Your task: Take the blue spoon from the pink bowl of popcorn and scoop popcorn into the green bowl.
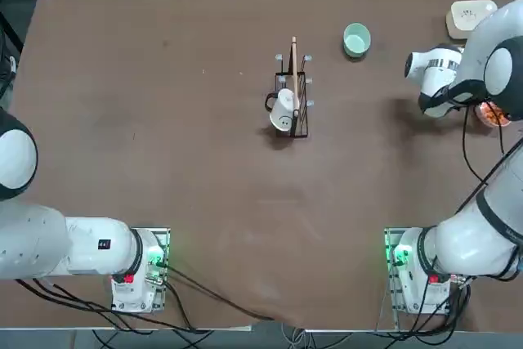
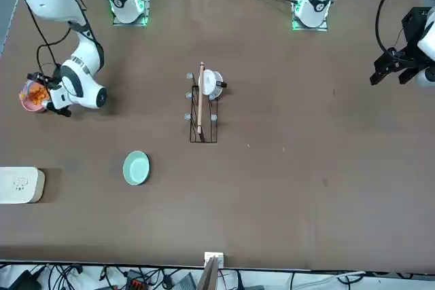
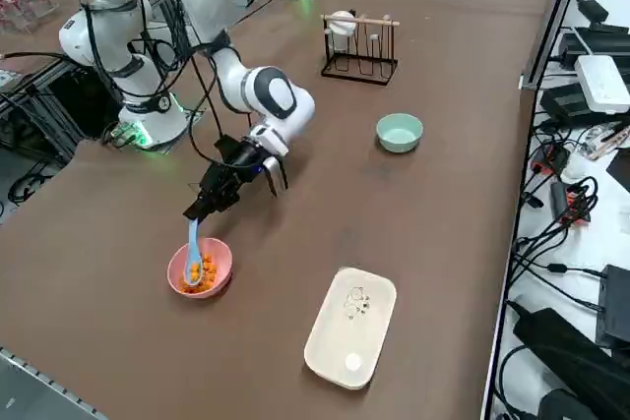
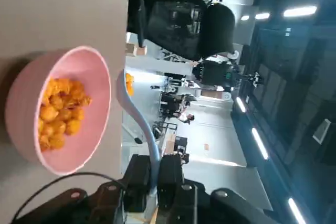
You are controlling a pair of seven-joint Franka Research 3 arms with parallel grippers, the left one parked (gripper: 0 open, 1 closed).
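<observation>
The blue spoon [image 4: 137, 121] is clamped by its handle in the right gripper [image 4: 152, 182]. A little popcorn [image 4: 129, 83] is carried in its scoop, just above the pink bowl [image 4: 31, 103].

Tool [image 3: 200, 210] gripping blue spoon [image 3: 193, 248] above pink bowl [image 3: 218, 272]

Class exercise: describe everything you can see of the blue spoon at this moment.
The blue spoon is a small light-blue spoon that looks like plastic, with a thin curved handle. The right gripper is shut on the handle's end, holding it nearly level with the scoop end pointing ahead. That end hangs by the pink bowl, at its rim in the wrist view, carrying a few pieces of popcorn. The green bowl stands well away.
</observation>
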